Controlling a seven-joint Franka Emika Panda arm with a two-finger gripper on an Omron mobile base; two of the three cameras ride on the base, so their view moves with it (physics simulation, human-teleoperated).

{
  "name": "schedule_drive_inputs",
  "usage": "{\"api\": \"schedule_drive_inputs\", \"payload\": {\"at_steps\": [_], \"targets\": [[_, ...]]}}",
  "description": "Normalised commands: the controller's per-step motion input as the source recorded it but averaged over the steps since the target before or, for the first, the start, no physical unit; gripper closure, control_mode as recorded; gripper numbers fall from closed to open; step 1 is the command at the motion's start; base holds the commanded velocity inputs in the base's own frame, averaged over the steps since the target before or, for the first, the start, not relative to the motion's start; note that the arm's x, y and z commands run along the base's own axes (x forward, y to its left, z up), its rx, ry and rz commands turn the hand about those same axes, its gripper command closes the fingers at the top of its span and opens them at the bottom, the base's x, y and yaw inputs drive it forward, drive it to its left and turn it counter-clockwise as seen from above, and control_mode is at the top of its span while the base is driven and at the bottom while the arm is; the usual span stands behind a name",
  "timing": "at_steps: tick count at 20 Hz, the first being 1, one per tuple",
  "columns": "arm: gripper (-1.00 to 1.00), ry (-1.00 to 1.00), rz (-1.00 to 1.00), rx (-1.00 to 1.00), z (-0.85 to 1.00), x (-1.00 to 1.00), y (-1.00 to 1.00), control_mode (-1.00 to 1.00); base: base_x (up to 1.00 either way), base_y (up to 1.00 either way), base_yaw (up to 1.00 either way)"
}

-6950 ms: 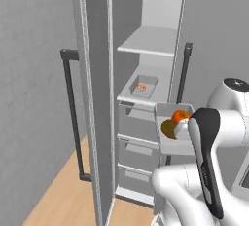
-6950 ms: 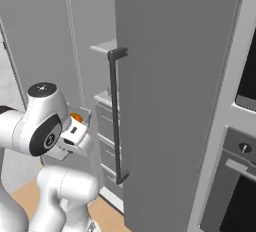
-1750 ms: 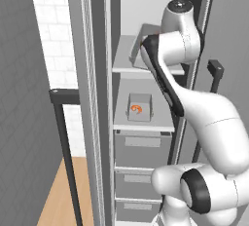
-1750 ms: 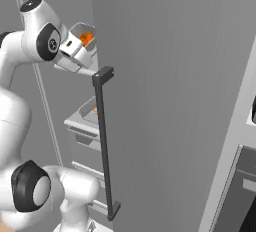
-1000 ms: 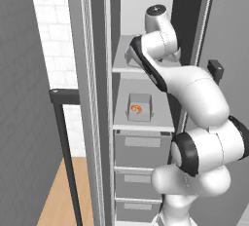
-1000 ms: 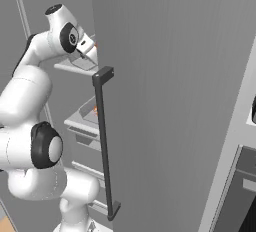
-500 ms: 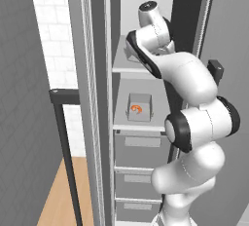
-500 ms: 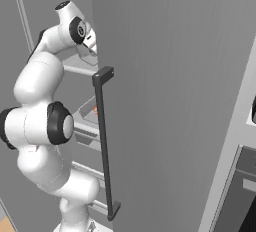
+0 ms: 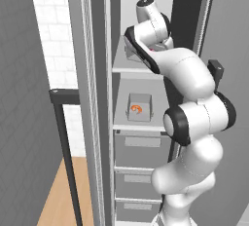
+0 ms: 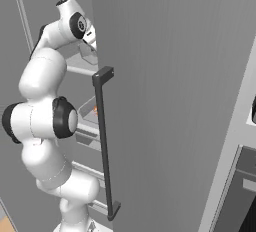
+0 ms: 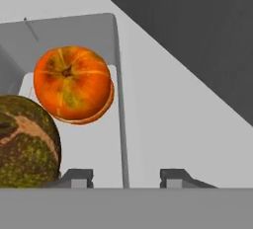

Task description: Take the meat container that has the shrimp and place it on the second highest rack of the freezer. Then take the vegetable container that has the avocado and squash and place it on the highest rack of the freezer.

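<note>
In the hand view the vegetable container (image 11: 117,70) rests on the highest rack (image 11: 178,119) with the squash (image 11: 73,84) and the avocado (image 11: 24,146) inside it. My gripper (image 11: 126,176) is open, one fingertip on each side of the tray's thin wall without touching it. From the left base view my arm reaches into the open freezer (image 9: 109,98) at the highest rack (image 9: 120,67), hiding most of the vegetable container (image 9: 130,53). One shelf lower sits the meat container (image 9: 139,108) with the shrimp (image 9: 137,109).
The freezer's door (image 10: 165,91), with its dark bar handle (image 10: 102,141), stands close to the right of my arm. Grey drawers (image 9: 141,144) stack below the shelves. A dark rail (image 9: 65,137) stands at the left over the wood floor.
My arm has risen slightly from the tray on the top shelf. The tray now lies on the rack and my fingers stand apart from its wall.
</note>
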Motion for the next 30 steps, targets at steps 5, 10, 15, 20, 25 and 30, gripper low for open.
{"api": "schedule_drive_inputs", "payload": {"at_steps": [5,10,15,20,25,30], "targets": [[-1.00,-0.02,0.00,-0.04,0.10,-0.17,0.00,-1.00,0.00,0.00,0.00],[-1.00,-0.14,0.02,0.00,0.02,-0.98,-0.01,-1.00,0.00,0.00,0.00],[-1.00,-0.25,0.03,0.00,0.01,-1.00,-0.13,-1.00,0.00,0.00,0.00],[-1.00,-0.20,0.03,0.00,0.01,-1.00,-0.21,-1.00,0.00,0.00,0.00],[-1.00,-0.10,0.07,0.04,0.00,-1.00,-0.19,-1.00,0.00,0.00,0.00],[-1.00,-0.04,0.16,0.00,0.10,-0.88,0.08,-1.00,0.00,0.00,0.00]]}}
